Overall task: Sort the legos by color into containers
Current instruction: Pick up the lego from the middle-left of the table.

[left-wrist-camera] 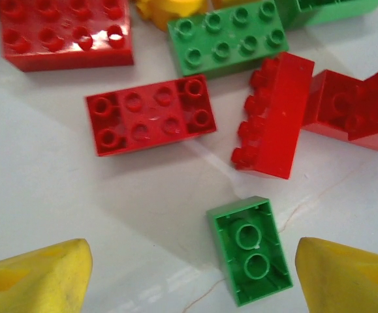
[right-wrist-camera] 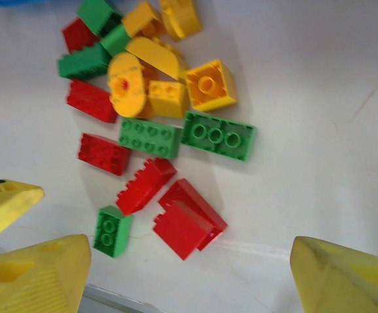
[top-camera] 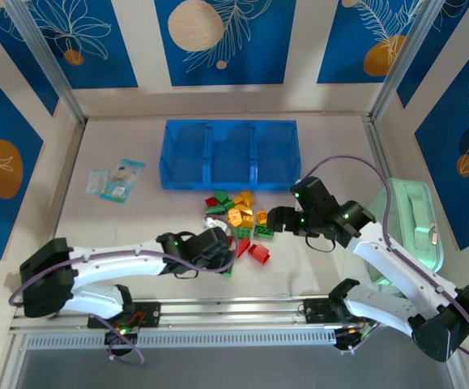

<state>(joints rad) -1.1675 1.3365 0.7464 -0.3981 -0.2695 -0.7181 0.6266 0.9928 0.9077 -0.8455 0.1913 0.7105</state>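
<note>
Overhead, the legos (top-camera: 238, 219) lie heaped mid-frame below the tray (top-camera: 187, 182), whose compartments are unfilled (sorting looks barely begun). At the left wrist, the left gripper (left-wrist-camera: 192, 277) gapes wide and empty, straddling an upturned green brick (left-wrist-camera: 251, 251); lowering and closing seems next. At the right wrist, the right gripper (right-wrist-camera: 189, 277) gapes empty beneath red bricks (right-wrist-camera: 185, 225).

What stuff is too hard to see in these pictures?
- The packet: top view, its print is too small to read.
- The red brick: left wrist view, cut off by the top edge.
- The tray: right wrist view, the top edge cuts off all but a blue corner.
- Whatever lies beneath the left end effector: top view, its dark body covers that spot.
</note>
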